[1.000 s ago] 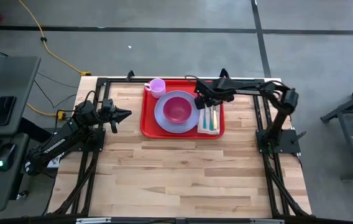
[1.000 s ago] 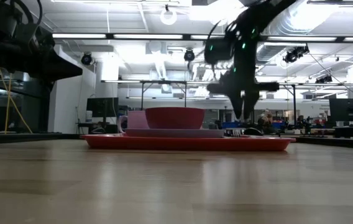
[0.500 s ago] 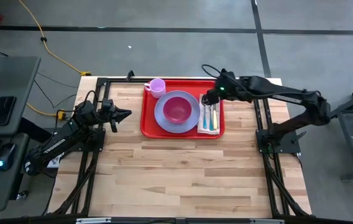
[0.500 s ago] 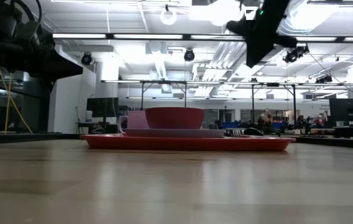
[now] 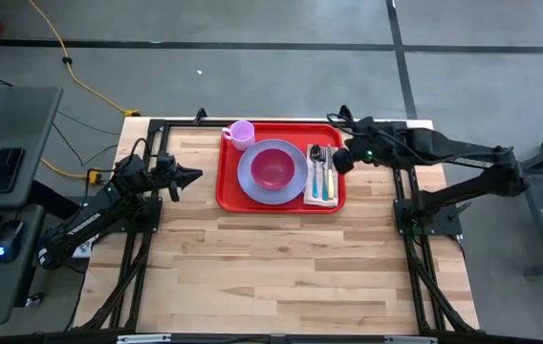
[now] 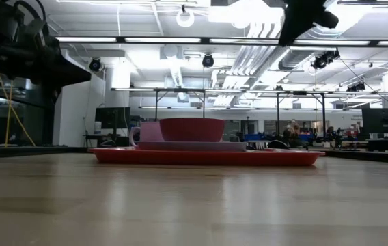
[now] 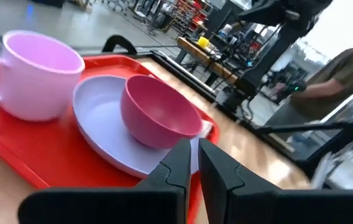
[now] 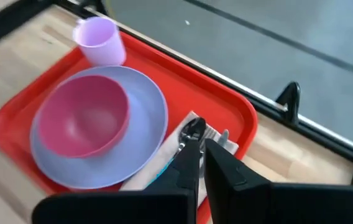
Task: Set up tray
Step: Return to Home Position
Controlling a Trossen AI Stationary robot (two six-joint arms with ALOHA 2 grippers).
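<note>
Here the wooden table (image 5: 281, 268) carries the red tray (image 5: 227, 194), below and just beyond the right gripper's (image 5: 340, 160) closed, empty fingers. It holds a plate (image 5: 252, 180), bowl (image 5: 273, 165) and cup (image 5: 242, 133). The left gripper (image 5: 191, 174), slightly open, waits apart.

Looking down past the right gripper (image 8: 202, 147) – its two dark fingers close together, only a thin slit between them – onto a red tray (image 8: 241, 113) on a wooden table (image 8: 307, 158). A lavender plate (image 8: 150, 107) holds a pink bowl (image 8: 83, 121). A pale pink cup (image 8: 100, 38) stands just beyond the plate. Beside the plate lies a white napkin (image 8: 191, 118) with cutlery on it – mostly hidden by the fingers.
</note>
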